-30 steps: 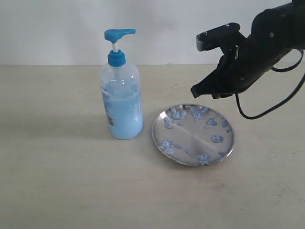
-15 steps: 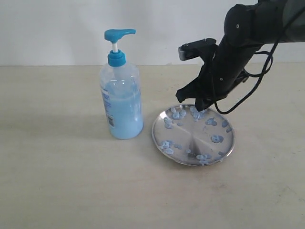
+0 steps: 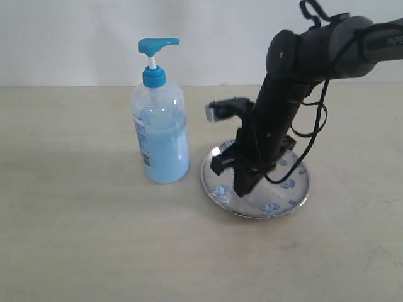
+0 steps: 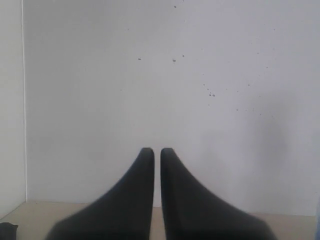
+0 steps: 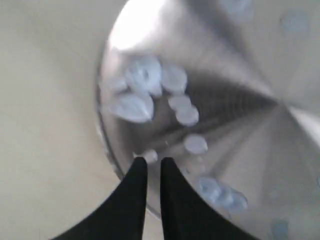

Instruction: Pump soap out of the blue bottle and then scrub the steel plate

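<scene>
The steel plate [image 3: 255, 215] lies flat on the table [image 3: 75, 239], to the right of the middle in my exterior view. Pale blobs of the soap [image 3: 220, 190] dot it, mostly near its rim. Just beside it on the left, not touching, the blue bottle [image 3: 160, 132] stands upright. It is filled to somewhat over half with light blue liquid, and its pump head [image 3: 157, 45] is up on the white stem, with the spout pointing right.

The right gripper [image 3: 242, 189] points steeply down into the plate, its tips over the near-left part of the dish. From this camera I cannot tell whether they touch the metal. In the right wrist view the right gripper [image 5: 150, 160] has its jaws drawn together, with only a thin slit between them. The tips sit right by the plate's [image 5: 240, 75] rim, with one small pale blob just at them and a cluster of larger blobs [image 5: 135, 107] a little beyond. That picture is blurred, so I cannot make out finer detail. The right arm [image 3: 296, 69] rises from the plate toward the top right, with a black cable [image 3: 315, 119] looping off it.

The left gripper [image 4: 152, 150] shows only in its own wrist view. Its jaws are likewise pressed nearly together, facing a plain white wall [image 4: 200, 75], with a strip of the table along the lower edge.
</scene>
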Controlling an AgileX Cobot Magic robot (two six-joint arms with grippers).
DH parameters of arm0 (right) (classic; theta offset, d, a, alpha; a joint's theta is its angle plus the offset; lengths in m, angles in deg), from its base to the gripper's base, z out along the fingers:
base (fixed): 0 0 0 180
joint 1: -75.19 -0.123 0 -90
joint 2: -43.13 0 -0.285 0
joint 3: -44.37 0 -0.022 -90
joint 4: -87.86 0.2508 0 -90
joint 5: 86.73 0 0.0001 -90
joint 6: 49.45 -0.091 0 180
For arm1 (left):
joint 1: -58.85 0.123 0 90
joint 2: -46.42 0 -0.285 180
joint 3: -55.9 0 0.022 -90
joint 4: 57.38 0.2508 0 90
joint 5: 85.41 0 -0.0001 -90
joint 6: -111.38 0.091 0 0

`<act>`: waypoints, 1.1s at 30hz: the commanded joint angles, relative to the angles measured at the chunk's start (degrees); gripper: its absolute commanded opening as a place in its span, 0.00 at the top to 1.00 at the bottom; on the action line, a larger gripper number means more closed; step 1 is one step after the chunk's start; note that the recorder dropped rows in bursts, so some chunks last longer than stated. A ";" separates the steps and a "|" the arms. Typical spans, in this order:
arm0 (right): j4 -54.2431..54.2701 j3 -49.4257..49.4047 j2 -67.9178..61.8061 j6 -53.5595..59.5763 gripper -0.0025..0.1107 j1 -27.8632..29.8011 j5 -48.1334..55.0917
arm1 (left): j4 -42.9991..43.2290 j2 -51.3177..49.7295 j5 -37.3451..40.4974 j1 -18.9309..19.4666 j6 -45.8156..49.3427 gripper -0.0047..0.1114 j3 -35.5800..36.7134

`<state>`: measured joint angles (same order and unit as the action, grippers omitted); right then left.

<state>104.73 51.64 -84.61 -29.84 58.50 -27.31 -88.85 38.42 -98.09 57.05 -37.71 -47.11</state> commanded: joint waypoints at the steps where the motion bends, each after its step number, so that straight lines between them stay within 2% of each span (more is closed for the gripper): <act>1: -15.57 0.29 0.76 -12.61 0.98 1.31 -1.31 | -0.44 0.21 1.28 0.20 0.21 0.92 0.23; 4: -14.31 1.63 1.44 -15.49 0.98 1.99 -12.09 | -0.44 0.21 11.78 0.20 0.21 0.92 0.23; 6: -6.57 2.50 1.44 -11.65 0.98 1.43 -19.16 | -0.44 0.21 22.55 0.20 0.21 0.92 0.23; 8: 3.20 3.30 1.44 1.55 0.98 0.31 -14.33 | -0.30 0.21 30.30 0.20 0.21 0.92 0.23; 9: 4.13 3.82 1.44 8.09 0.98 -0.26 -6.48 | -0.20 0.21 32.52 0.20 0.21 0.92 0.23; 10: 1.63 4.18 1.44 9.41 0.98 -0.66 1.31 | -0.43 0.21 32.39 0.20 0.21 0.92 0.23; 12: -6.80 4.18 1.44 2.20 0.98 -0.52 8.54 | -0.53 0.21 32.03 0.20 0.21 0.92 0.23; 13: -12.99 4.18 1.48 -3.23 0.98 0.13 8.12 | -0.53 0.21 32.03 0.20 0.21 0.92 0.23; 16: -25.70 4.94 1.58 -20.44 0.98 2.07 -4.73 | -0.63 0.21 32.16 0.20 0.21 0.92 0.23; 18: -20.83 5.40 1.44 -24.87 0.98 2.48 -14.75 | -0.63 0.21 32.16 0.20 0.21 0.92 0.23; 19: -14.88 5.38 1.44 -21.75 0.98 2.21 -16.38 | -0.63 0.21 32.16 0.20 0.21 0.92 0.23; 21: -3.92 5.38 1.44 -3.80 0.98 0.68 -10.39 | -0.63 0.21 32.16 0.20 0.21 0.92 0.23; 22: -2.58 5.26 1.44 13.89 0.98 -1.06 2.87 | -0.63 0.21 32.16 0.20 0.21 0.92 0.23; 23: -5.70 4.84 1.44 15.23 0.98 -1.64 9.48 | -0.63 0.21 32.16 0.20 0.21 0.92 0.23; 25: -22.79 4.93 1.55 -0.96 0.98 -1.21 8.56 | -0.63 0.21 32.16 0.20 0.21 0.92 0.23; 26: -34.45 5.55 1.55 -18.73 0.98 -0.47 2.29 | -0.63 0.21 32.16 0.20 0.21 0.92 0.23; 27: -37.46 6.22 1.55 -27.35 0.98 -0.36 -1.71 | -0.63 0.21 32.16 0.20 0.21 0.92 0.23; 28: -35.19 7.12 1.55 -36.03 0.98 -0.33 -8.46 | -0.63 0.21 32.16 0.20 0.21 0.92 0.23; 29: -25.42 7.64 1.55 -29.52 0.98 -1.56 -11.62 | -0.63 0.21 32.16 0.20 0.21 0.92 0.23; 30: -17.90 7.53 1.55 -17.12 0.98 -2.56 -9.55 | -0.63 0.21 32.16 0.20 0.21 0.92 0.23; 31: -12.08 7.53 1.43 5.06 0.98 -3.83 0.84 | -0.63 0.21 32.16 0.20 0.21 0.92 0.23; 32: -12.35 7.53 1.43 11.33 0.98 -4.41 8.04 | -0.63 0.21 32.16 0.20 0.21 0.92 0.23; 33: -17.25 7.53 1.43 9.51 0.98 -4.45 10.55 | -0.63 0.21 32.16 0.20 0.21 0.92 0.23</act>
<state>89.86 59.07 -83.50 -28.48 54.21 -24.26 -89.10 38.42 -66.08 57.05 -37.58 -47.02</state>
